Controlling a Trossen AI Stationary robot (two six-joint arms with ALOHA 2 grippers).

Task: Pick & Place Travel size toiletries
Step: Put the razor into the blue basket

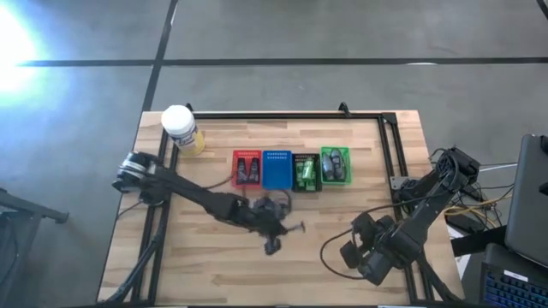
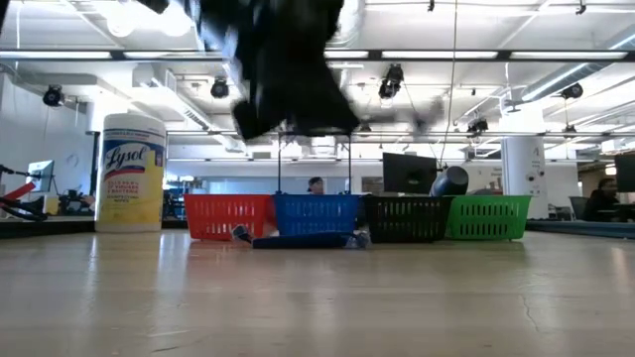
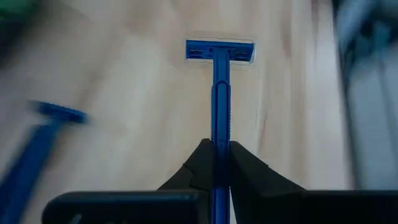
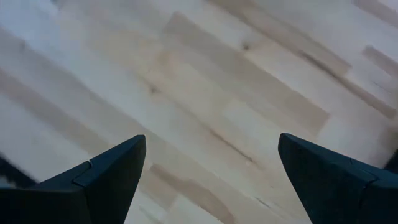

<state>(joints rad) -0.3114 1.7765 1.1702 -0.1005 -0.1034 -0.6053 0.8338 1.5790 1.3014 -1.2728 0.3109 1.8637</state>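
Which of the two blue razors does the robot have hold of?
The razor with its handle pinched between the left gripper's fingers, head pointing away. The other razor lies loose on the table beside it, untouched.

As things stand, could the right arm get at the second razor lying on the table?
Probably not easily: the right hand is open and idle near the table's right edge, while the spare razor lies beside the left hand, whose arm crowds that spot.
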